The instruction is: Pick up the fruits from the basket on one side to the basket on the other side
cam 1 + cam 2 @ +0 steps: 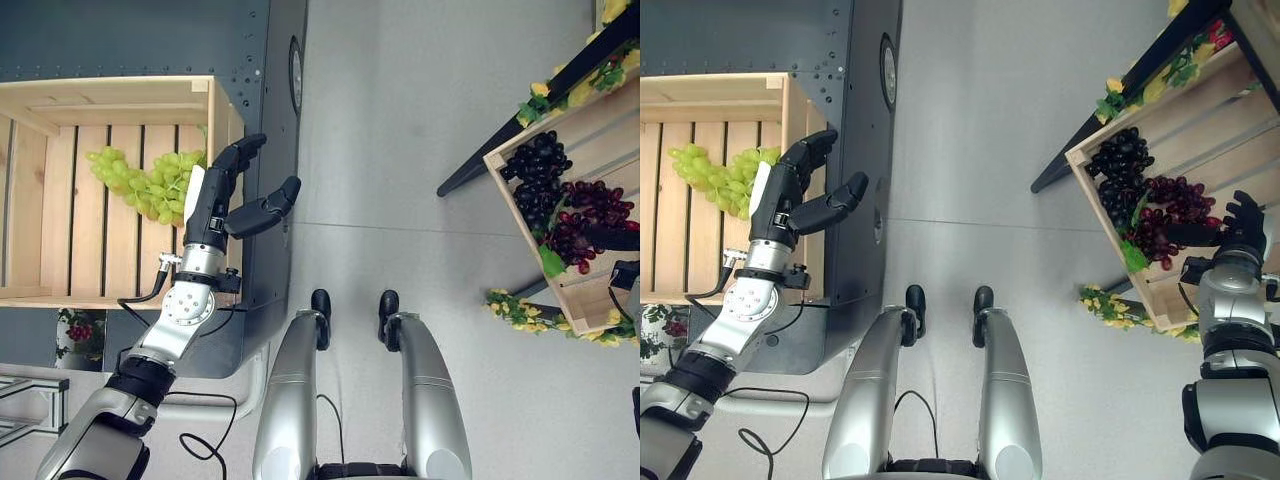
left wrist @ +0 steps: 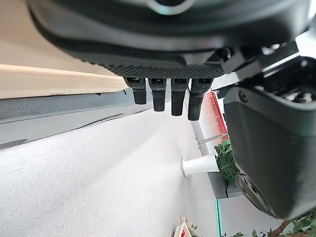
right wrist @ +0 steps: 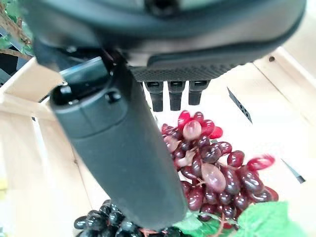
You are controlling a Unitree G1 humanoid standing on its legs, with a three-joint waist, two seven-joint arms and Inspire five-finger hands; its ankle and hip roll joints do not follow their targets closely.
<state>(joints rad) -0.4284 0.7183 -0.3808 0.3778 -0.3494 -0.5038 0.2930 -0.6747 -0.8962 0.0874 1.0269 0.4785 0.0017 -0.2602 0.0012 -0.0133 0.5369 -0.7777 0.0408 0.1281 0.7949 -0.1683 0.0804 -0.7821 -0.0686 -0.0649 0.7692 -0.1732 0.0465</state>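
A bunch of green grapes lies in the wooden crate on my left. My left hand hovers over that crate's right wall, open, its fingers straight and the thumb spread, holding nothing. On my right a tilted wooden crate holds black grapes and red grapes. My right hand is at this crate's near edge, beside the red grapes, open with straight fingers and nothing in it. Black grapes lie just past the thumb.
A dark metal cabinet stands under the left crate. A black stand leg slants under the right crate. Yellow flowers with green leaves trim its lower and upper corners. Grey floor lies between the crates.
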